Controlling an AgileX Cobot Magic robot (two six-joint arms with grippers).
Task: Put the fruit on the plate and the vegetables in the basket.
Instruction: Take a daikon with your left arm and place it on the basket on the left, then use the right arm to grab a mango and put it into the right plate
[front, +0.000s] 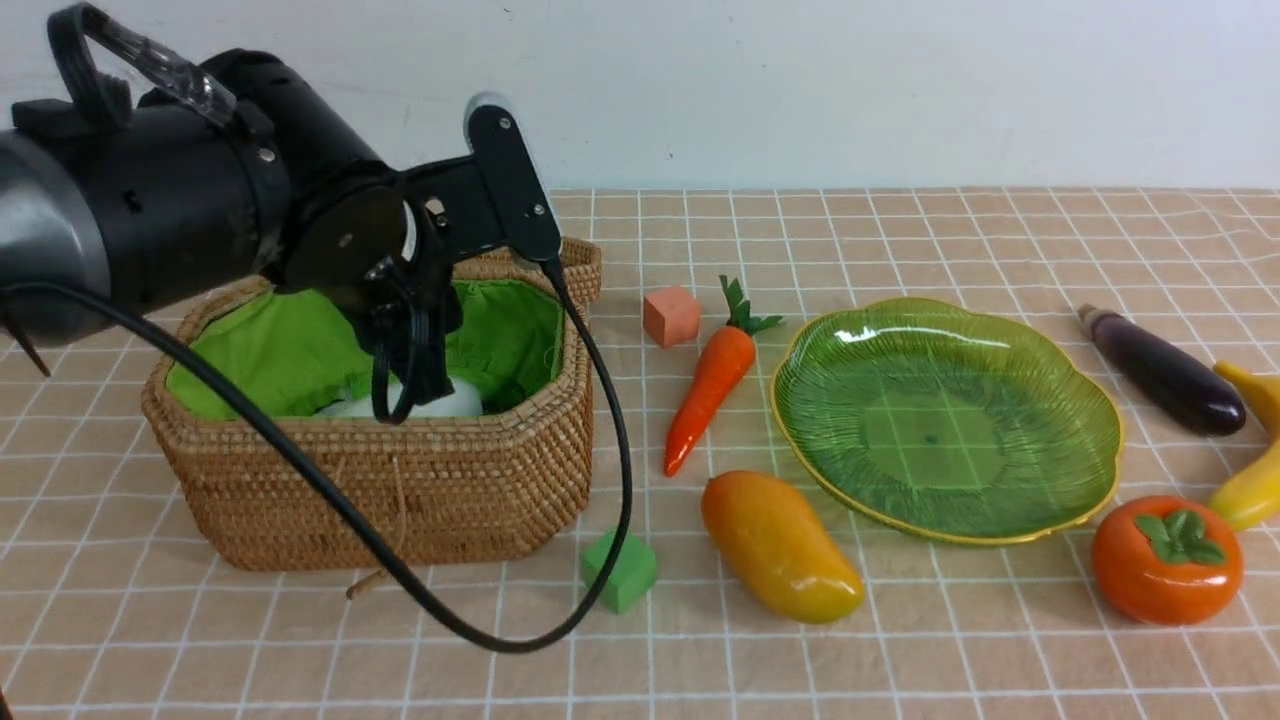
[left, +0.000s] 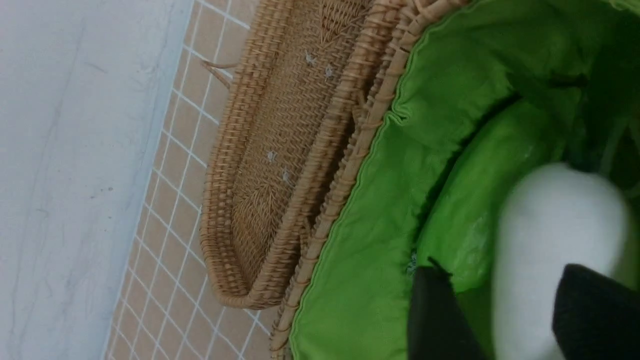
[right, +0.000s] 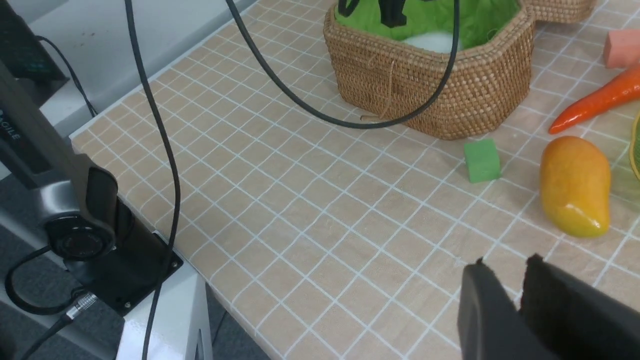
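**Radish in the basket, carrot next**

Your left pincer (left: 502, 274) stands released around the radish (left: 555, 235), which lies inside the basket (front: 480, 490) at the bench's left. That placement looks done. Next, lift clear and reach for the carrot (front: 712, 385), right of the basket. Whether your right pincer (right: 509, 266) is clenched, I cannot tell.

A plain whitish wall (front: 900, 90), faintly marked, is rising right behind the table (front: 900, 650). A beige cloth with a white grid of squares is covering the tabletop from edge to edge. Soft, even light is falling from above and leaving only faint shadows on the cloth. In the right wrist view, the table's near corner is sitting on a white frame post (right: 165, 320), and dark grey floor (right: 15, 245) is showing below it.
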